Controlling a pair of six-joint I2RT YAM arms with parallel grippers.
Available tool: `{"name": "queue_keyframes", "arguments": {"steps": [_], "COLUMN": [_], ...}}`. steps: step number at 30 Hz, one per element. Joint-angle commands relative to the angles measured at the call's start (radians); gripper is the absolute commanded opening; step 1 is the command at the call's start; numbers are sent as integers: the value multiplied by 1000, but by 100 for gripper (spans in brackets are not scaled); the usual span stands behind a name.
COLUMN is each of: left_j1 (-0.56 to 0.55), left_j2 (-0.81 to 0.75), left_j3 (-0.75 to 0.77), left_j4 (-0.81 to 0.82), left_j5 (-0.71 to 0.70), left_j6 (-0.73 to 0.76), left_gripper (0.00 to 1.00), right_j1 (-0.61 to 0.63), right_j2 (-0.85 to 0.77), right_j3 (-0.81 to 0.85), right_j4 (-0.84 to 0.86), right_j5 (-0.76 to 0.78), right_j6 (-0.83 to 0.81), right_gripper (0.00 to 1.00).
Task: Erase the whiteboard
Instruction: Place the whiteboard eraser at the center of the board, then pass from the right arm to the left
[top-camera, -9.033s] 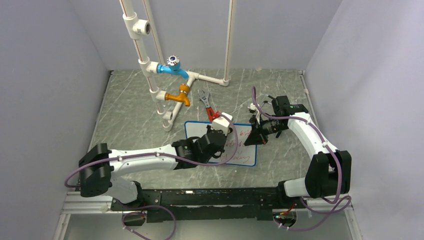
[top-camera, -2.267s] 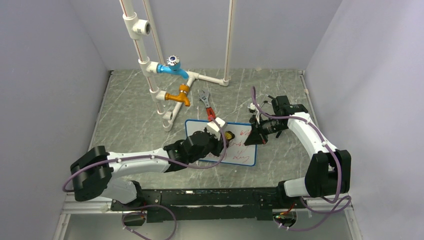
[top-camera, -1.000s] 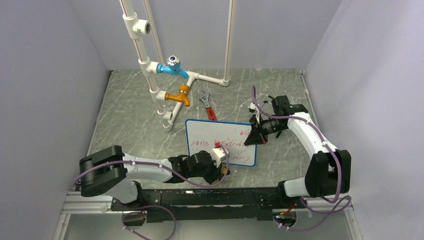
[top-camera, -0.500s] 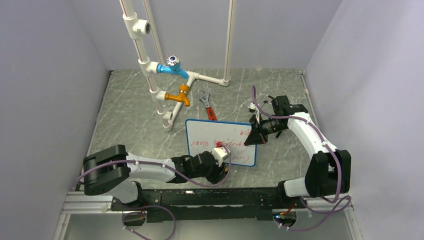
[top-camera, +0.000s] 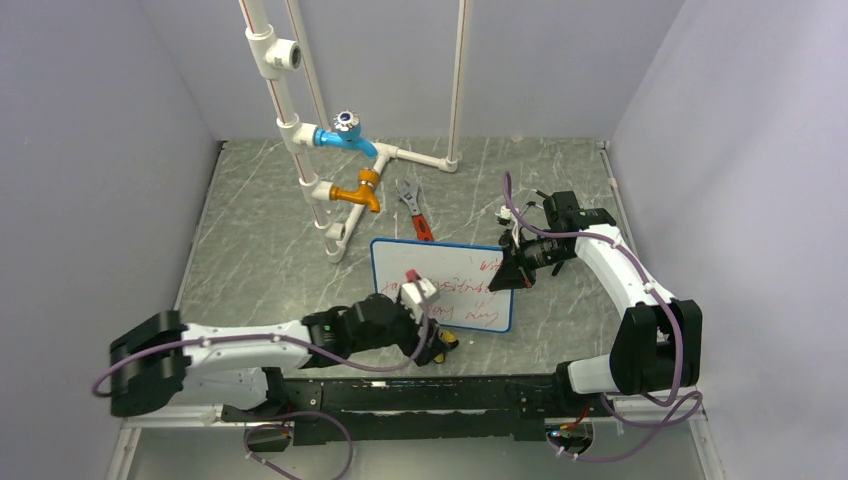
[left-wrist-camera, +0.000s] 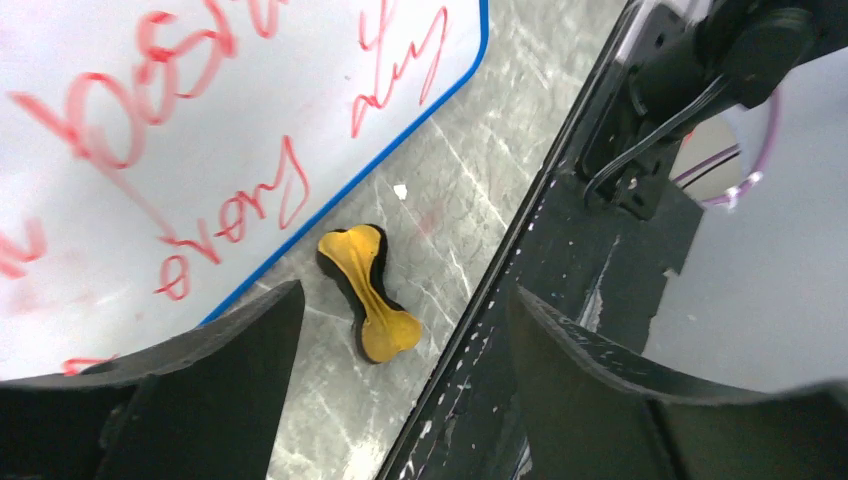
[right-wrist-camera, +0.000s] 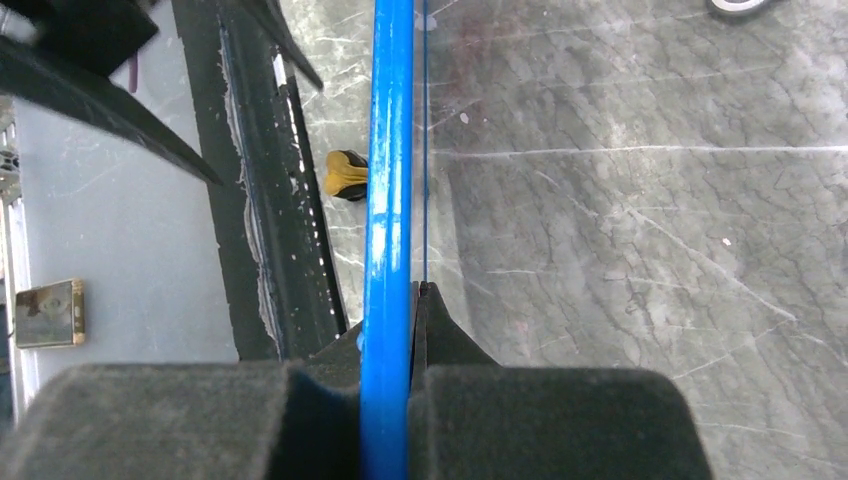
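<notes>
Whiteboard (top-camera: 462, 268) edge pinched by right tool (top-camera: 507, 275); left tool (left-wrist-camera: 405, 310) now spread, eraser (left-wrist-camera: 368, 292) dropped.

The setting is a robotics laboratory test cell. Plain grey panels (top-camera: 100, 150) enclose the bench on three sides. Two white manipulator arms, the left arm (top-camera: 250, 338) and the right arm (top-camera: 622, 268), stand on a black rail (top-camera: 420, 395) backed by aluminium extrusion (top-camera: 170, 405), with purple cabling (top-camera: 512, 205) routed openly. The marble-pattern tabletop (top-camera: 260, 230) carries staged props: a white pipe mock-up (top-camera: 300, 135) with a blue tap (top-camera: 345, 136) and an orange tap (top-camera: 358, 192), a red-handled wrench (top-camera: 412, 212) and a whiteboard (top-camera: 455, 265).
</notes>
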Motion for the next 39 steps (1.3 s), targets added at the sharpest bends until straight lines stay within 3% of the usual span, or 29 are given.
{"name": "queue_keyframes", "arguments": {"steps": [1, 4, 8, 14, 21, 26, 31, 35, 39], "left_j1": [113, 239, 354, 537, 728, 749, 749, 750, 750], "left_j2": [-183, -320, -465, -561, -415, -277, -172, -95, -3], "left_j3": [-106, -194, -297, -438, -468, -428, -414, -407, -384], "left_j4": [46, 54, 68, 274, 592, 757, 859, 967, 1070], "left_j5": [148, 225, 228, 293, 511, 674, 731, 778, 860], "left_j6": [4, -13, -22, -77, -113, -91, -86, -101, -146], "left_gripper": [83, 91, 96, 99, 99, 96, 90, 81, 64], "right_j1": [-5, -25, -75, -86, -82, -61, -31, 9, 23], "right_j2": [6, 24, 55, 59, 109, 144, 171, 188, 192], "right_j3": [36, 77, 127, 128, 182, 193, 227, 237, 253], "right_j4": [-35, -84, -170, -224, -349, -395, -423, -407, -386], "right_j5": [88, 105, 91, 109, 74, 29, -2, -19, -33], "right_j6": [-81, -143, -249, -352, -474, -518, -532, -505, -474], "right_gripper": [0, 0, 0, 0, 0, 0, 0, 0, 0]}}
